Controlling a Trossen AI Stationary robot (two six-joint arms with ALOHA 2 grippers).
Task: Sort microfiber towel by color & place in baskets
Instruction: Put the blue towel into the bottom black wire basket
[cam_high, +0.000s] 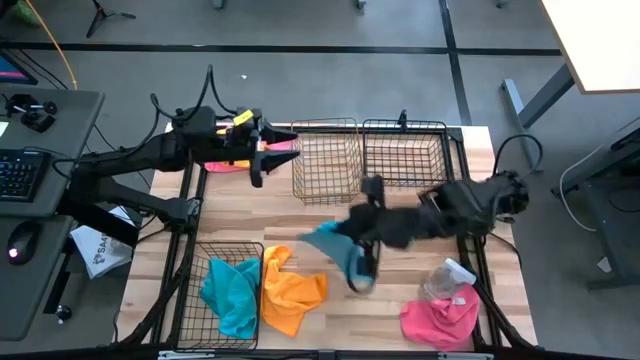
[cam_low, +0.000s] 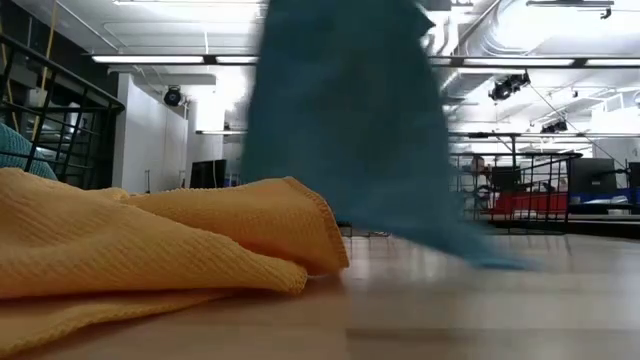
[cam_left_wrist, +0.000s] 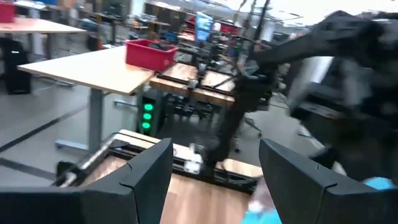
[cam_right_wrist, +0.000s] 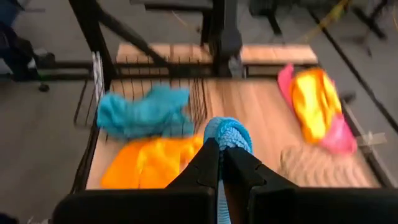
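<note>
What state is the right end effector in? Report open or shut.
Shut on the blue towel: the right end effector has its fingers pressed together with cloth pinched between them, lifted above the table.

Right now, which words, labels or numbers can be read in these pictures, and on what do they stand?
Nothing can be read for certain.
White package left of the table: dark print, too small to read.
Spray bottle: no legible label.
Turquoise towel in the right gripper: no text.

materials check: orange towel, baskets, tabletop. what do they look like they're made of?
Orange towel: soft woven cloth, matte, with a fine waffle texture and stitched edge; likely microfiber. Baskets: thin dark wire grid, probably coated metal. Tabletop: light wood planks with visible seams, smooth finish; possibly laminate.
</note>
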